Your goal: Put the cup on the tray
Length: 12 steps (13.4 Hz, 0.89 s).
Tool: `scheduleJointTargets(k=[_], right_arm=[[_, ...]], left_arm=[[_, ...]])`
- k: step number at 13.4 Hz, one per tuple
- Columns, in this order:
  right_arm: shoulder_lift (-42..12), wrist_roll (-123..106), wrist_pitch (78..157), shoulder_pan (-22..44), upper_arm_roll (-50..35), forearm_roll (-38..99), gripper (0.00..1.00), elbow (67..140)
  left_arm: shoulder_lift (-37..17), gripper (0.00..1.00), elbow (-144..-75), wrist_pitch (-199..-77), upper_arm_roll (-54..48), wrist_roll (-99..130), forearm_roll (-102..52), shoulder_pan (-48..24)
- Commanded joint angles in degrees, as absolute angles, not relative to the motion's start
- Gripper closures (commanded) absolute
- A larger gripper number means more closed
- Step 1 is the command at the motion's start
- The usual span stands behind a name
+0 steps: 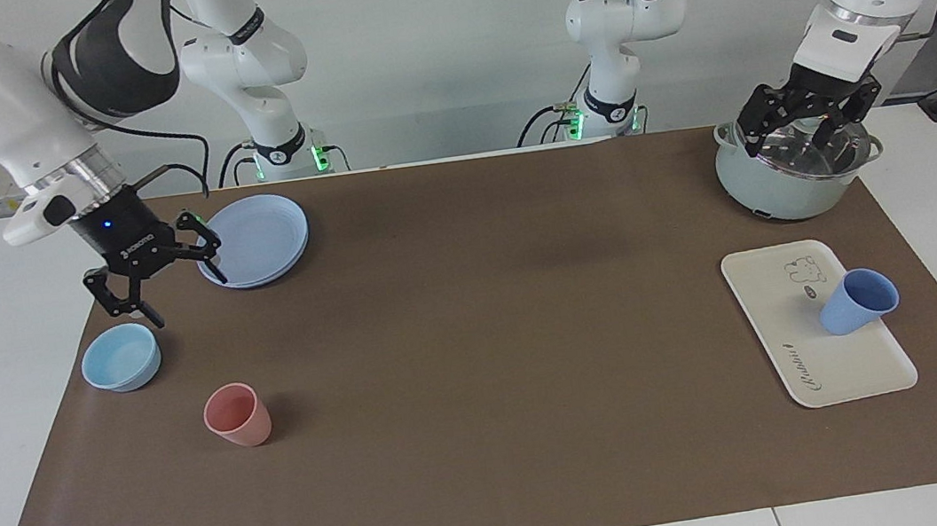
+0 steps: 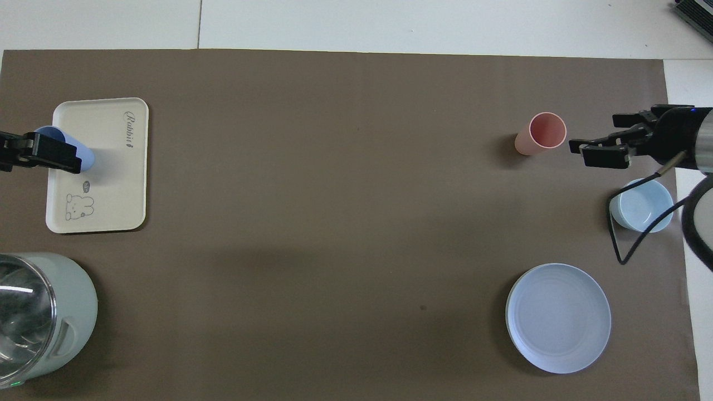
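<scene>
On the tray (image 1: 812, 364) at the left arm's end of the counter (image 1: 478, 342), the blue cup (image 1: 857, 300) stands upright with nothing holding it. To me the job looks basically done.

What bugs me is how close it sits to the tray's long outer edge, the one facing away from the middle of the counter. A light tapered cup like that probably tips easily. If you bump the tray or swing the arm low past it, I'd guess it rolls off onto the counter.

Your left claw (image 1: 810, 133) is high up near the lidded pot (image 1: 790, 188), which sits nearer the robots than the tray. It points down with its fingers spread apart and is holding nothing. It hangs well above the counter, and it isn't touching anything. Dropping low from there could knock the cup or the pot, so I'd go up and away.

The right arm is moving at its own end. Its claw (image 1: 185, 296) is tilted down near the light-blue bowl (image 1: 121, 357) and the pink cup, fingers apart and empty. The pink cup (image 1: 237, 415) sits farther out, untouched.
</scene>
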State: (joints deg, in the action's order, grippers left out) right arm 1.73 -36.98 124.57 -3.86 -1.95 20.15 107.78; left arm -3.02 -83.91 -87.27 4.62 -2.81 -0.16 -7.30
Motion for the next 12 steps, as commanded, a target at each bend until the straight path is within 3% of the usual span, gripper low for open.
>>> scheduleJointTargets(k=[1,6,12], right_arm=[[2.8,-25.2,124.8,-0.6,-2.2,12.5,0.00,108.5],[3.0,-11.1,118.5,0.0,-2.3,7.0,0.00,107.1],[2.2,-1.9,102.8,3.2,1.0,0.4,0.00,99.2]], left_arm=[[-1.5,0.00,-85.5,-87.2,4.9,-2.5,1.1,-8.0],[-1.5,0.00,-85.6,-87.2,4.9,-2.6,1.1,-7.8],[-1.5,0.00,-85.6,-87.2,4.9,-2.5,1.1,-7.9]])
